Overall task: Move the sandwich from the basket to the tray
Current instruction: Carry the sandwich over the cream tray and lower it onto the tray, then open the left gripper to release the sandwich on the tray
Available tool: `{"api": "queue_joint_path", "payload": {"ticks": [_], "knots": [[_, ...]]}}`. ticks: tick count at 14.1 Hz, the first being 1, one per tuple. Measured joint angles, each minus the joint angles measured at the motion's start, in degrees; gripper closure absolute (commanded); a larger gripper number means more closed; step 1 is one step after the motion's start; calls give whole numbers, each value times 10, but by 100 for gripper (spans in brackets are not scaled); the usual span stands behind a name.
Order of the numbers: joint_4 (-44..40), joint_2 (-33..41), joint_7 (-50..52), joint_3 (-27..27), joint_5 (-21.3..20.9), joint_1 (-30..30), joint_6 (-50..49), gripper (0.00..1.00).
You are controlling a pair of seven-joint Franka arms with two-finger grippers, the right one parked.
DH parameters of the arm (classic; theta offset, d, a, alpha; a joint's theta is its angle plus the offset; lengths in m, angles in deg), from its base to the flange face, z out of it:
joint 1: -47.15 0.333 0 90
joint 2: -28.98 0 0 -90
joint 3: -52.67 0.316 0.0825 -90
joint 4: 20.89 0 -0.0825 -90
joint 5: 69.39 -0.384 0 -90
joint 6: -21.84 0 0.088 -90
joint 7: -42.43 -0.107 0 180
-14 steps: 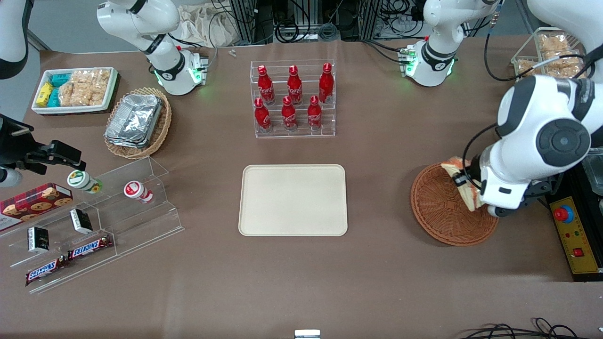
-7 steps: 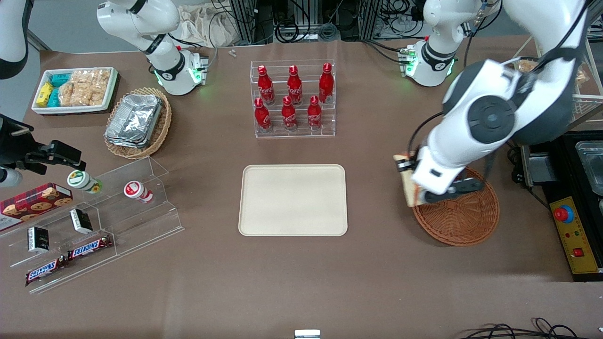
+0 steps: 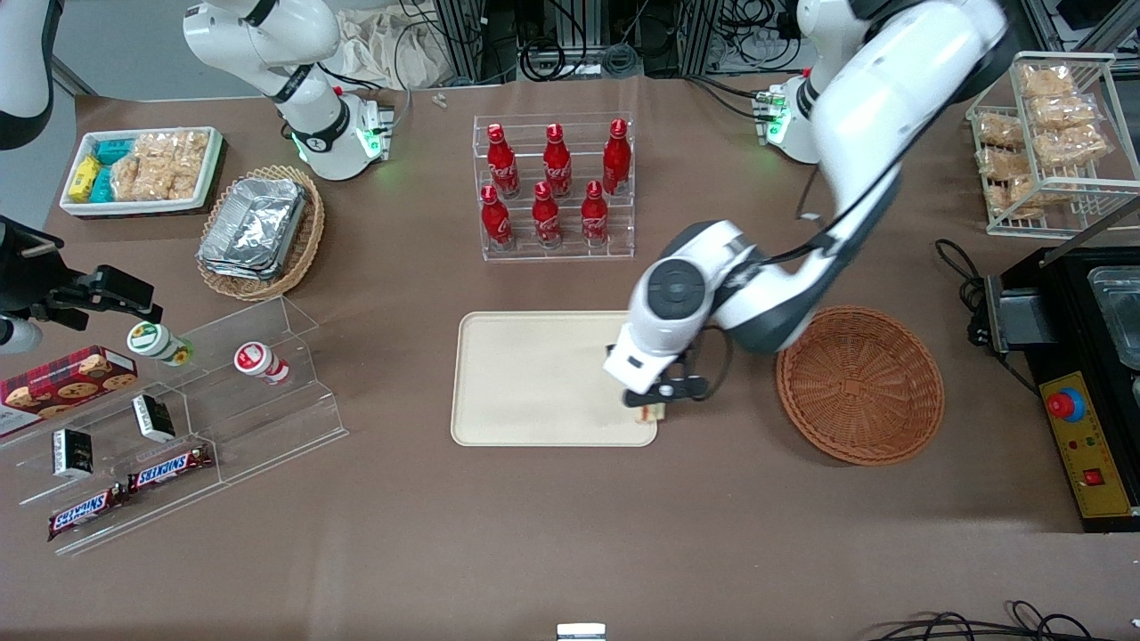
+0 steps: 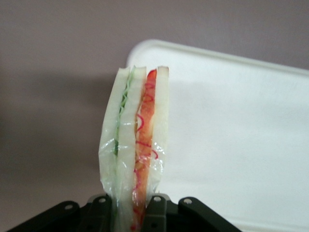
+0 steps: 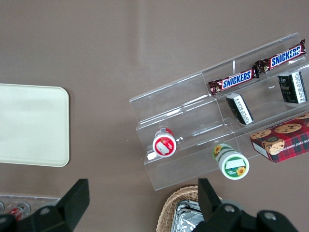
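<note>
My left gripper (image 3: 653,402) hangs over the cream tray (image 3: 525,383), above the corner nearest the basket and the front camera. It is shut on the clear-wrapped sandwich (image 4: 136,145), held edge-up between the fingers (image 4: 156,212), with green and red-orange filling layers showing. From the front, only a sliver of the sandwich (image 3: 652,412) peeks out under the wrist. The round reddish-brown wicker basket (image 3: 860,385) stands beside the tray toward the working arm's end, with nothing in it.
A clear rack of red bottles (image 3: 554,187) stands farther from the front camera than the tray. A paler basket of foil containers (image 3: 261,231), a white snack bin (image 3: 141,169) and an acrylic shelf with snacks (image 3: 178,427) lie toward the parked arm's end. A wire snack rack (image 3: 1046,133) is near the working arm.
The gripper has carried the sandwich out of the basket, sideways toward the parked arm's end, and now holds it over the tray's corner. The basket is left empty.
</note>
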Motion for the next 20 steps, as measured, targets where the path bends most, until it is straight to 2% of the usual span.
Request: {"api": "queue_joint_path", "payload": {"ticks": [4, 5, 6, 7, 8, 14, 17, 20], "knots": [[-4, -38, -3, 7, -20, -21, 39, 100], [-4, -44, -5, 7, -28, -21, 41, 97], [-5, -47, -11, 8, -32, -21, 43, 33], [-6, -48, -24, 9, -32, -20, 44, 22], [-8, -48, -40, 10, -32, -19, 44, 2], [-23, -34, -60, 8, -23, -6, 11, 1], [-37, 14, -60, 7, 15, 9, -39, 1], [-56, 89, -71, 5, 43, 45, -131, 1]]}}
